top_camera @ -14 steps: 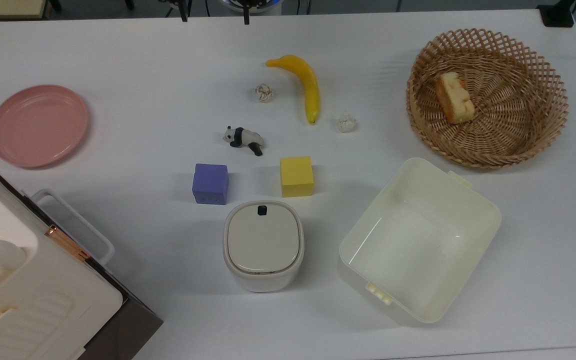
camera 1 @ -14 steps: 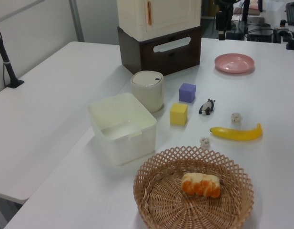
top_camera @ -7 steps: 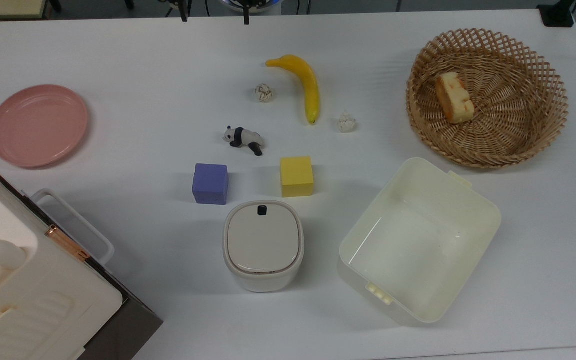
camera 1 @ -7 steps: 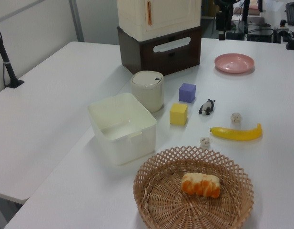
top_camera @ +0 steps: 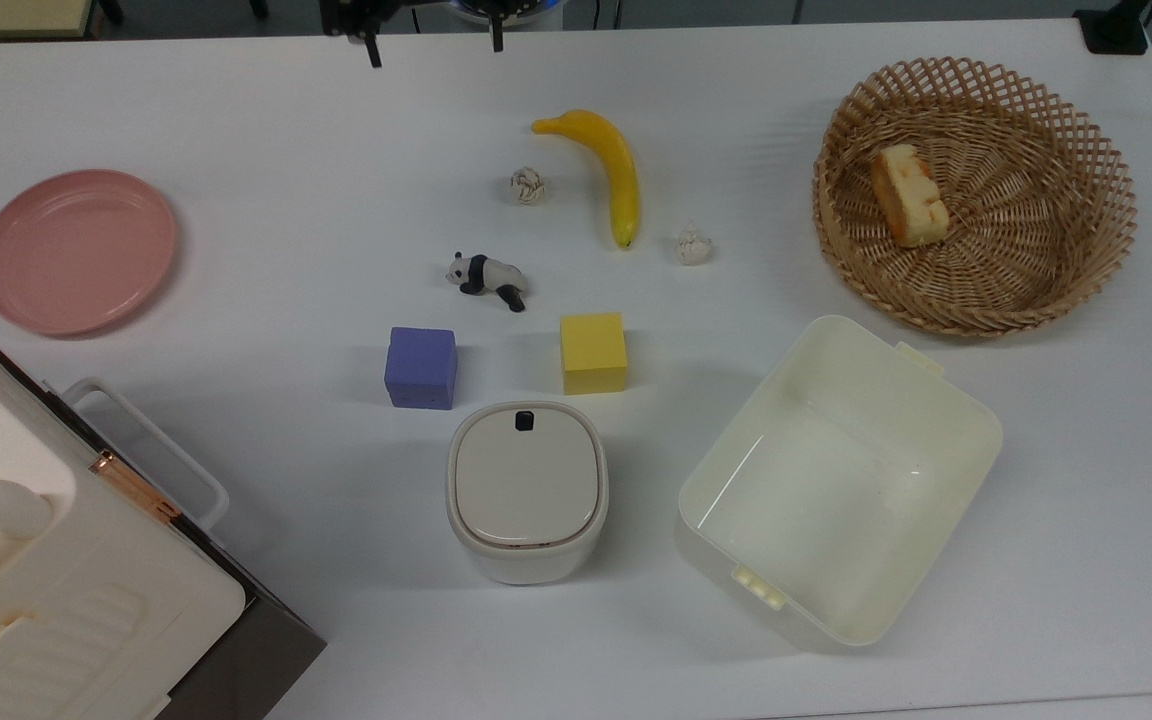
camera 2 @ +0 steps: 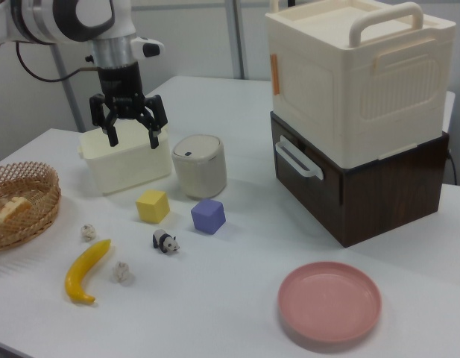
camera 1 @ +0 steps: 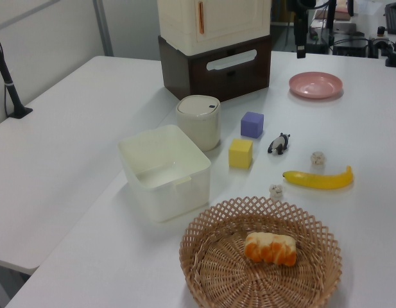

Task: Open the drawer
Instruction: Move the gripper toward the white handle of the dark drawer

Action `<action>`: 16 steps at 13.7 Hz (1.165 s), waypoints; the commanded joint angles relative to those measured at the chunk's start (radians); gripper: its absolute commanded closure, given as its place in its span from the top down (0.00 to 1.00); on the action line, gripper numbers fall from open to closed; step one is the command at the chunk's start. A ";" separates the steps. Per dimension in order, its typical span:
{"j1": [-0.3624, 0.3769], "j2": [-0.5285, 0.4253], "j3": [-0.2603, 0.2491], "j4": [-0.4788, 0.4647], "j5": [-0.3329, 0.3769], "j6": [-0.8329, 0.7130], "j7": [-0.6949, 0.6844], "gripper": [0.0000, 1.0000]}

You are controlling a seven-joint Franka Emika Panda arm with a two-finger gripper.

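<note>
The drawer (camera 2: 341, 195) is the dark brown base under a cream cabinet (camera 2: 349, 74), and it stands shut. Its white loop handle (camera 2: 297, 159) faces the table's middle; the handle (top_camera: 146, 445) also shows at the top view's lower left and the handle (camera 1: 231, 59) at the back of the left view. My gripper (camera 2: 131, 136) hangs open and holds nothing, high above the table at the right view's left, far from the handle. Its black fingers (top_camera: 373, 52) poke in at the top view's upper edge.
On the middle of the table lie a small lidded white bin (top_camera: 526, 490), a purple cube (top_camera: 421, 367), a yellow cube (top_camera: 593, 352), a panda figure (top_camera: 486, 275), a banana (top_camera: 608, 165) and two paper balls. A cream tub (top_camera: 836, 480), a wicker basket (top_camera: 976, 195) with bread and a pink plate (top_camera: 76, 250) sit around them.
The gripper's fingers have come a little further into the top view from its upper edge and hang lower in the left view. Nothing on the table has moved.
</note>
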 commanded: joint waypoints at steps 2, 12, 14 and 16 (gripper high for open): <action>0.005 0.079 0.000 -0.010 -0.076 0.172 -0.135 1.00; -0.133 0.206 0.002 -0.031 -0.196 0.583 -0.495 1.00; -0.161 0.237 0.003 -0.031 -0.232 0.663 -0.534 1.00; -0.187 0.277 0.003 -0.033 -0.277 0.767 -0.548 1.00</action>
